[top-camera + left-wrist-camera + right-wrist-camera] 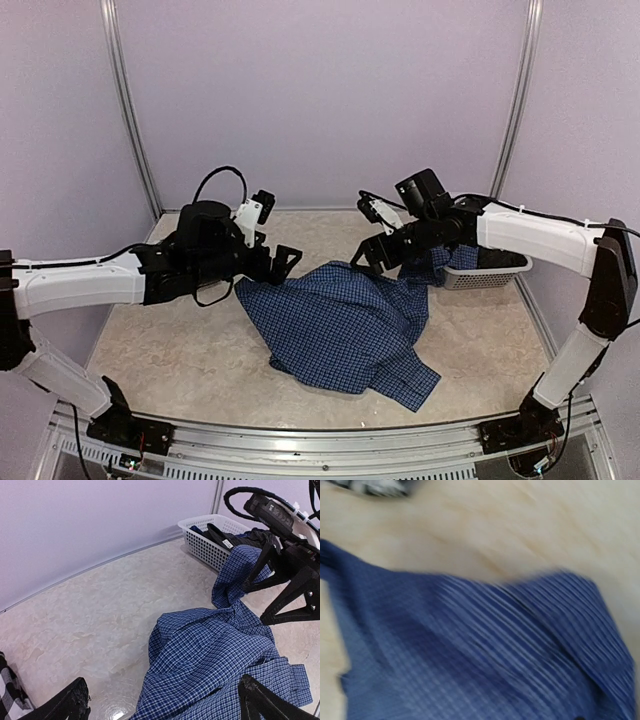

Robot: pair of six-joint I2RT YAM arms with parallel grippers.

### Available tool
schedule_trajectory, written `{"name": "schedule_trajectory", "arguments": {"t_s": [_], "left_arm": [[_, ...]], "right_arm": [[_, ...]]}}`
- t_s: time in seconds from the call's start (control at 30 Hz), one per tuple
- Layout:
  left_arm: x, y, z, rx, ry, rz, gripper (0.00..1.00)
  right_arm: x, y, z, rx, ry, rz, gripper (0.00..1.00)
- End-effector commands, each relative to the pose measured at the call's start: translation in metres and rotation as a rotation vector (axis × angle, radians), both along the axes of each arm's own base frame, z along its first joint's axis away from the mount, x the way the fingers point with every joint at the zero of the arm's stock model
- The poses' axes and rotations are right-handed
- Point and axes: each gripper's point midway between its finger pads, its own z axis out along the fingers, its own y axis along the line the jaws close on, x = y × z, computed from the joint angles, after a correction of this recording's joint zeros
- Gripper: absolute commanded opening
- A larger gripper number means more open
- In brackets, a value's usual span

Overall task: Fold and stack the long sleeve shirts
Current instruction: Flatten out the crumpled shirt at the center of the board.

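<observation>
See blue shirt (345,330) crumpled at table (170,345) centre, one end trailing toward basket (492,272) at 2 o'clock. Find left jaws spread wide, empty, at shirt's 10 o'clock edge; right jaws parted at 1 o'clock, gripping nothing.

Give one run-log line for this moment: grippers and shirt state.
left gripper open | right gripper open | blue checked cloth shirt crumpled, unfolded, partly over white plastic basket
</observation>
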Motion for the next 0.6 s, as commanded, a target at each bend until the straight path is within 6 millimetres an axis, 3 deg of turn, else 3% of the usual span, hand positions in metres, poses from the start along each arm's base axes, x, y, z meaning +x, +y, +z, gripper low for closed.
{"name": "schedule_trajectory", "arguments": {"t_s": [0.0, 0.03, 0.23, 0.37, 0.47, 0.57], "left_arm": [[0.018, -0.031, -0.023, 0.1, 0.087, -0.049, 0.98], [0.024, -0.033, -0.038, 0.125, 0.129, -0.041, 0.98], [0.036, -0.032, -0.086, 0.213, 0.252, -0.032, 0.99], [0.026, -0.03, -0.121, 0.239, 0.368, -0.092, 0.99], [0.015, -0.029, -0.134, 0.214, 0.429, -0.141, 0.99], [0.009, -0.024, -0.14, 0.188, 0.463, -0.159, 0.94]], "right_arm": [[0.001, -0.021, -0.027, -0.048, 0.038, -0.031, 0.75], [-0.002, -0.022, -0.033, -0.054, 0.05, -0.018, 0.75], [-0.016, -0.037, -0.082, -0.133, 0.14, -0.001, 0.8], [-0.028, -0.036, -0.103, -0.128, 0.203, 0.047, 0.76], [-0.032, -0.035, -0.114, -0.124, 0.234, 0.066, 0.66], [-0.026, -0.034, -0.117, -0.119, 0.235, 0.072, 0.44]]}}
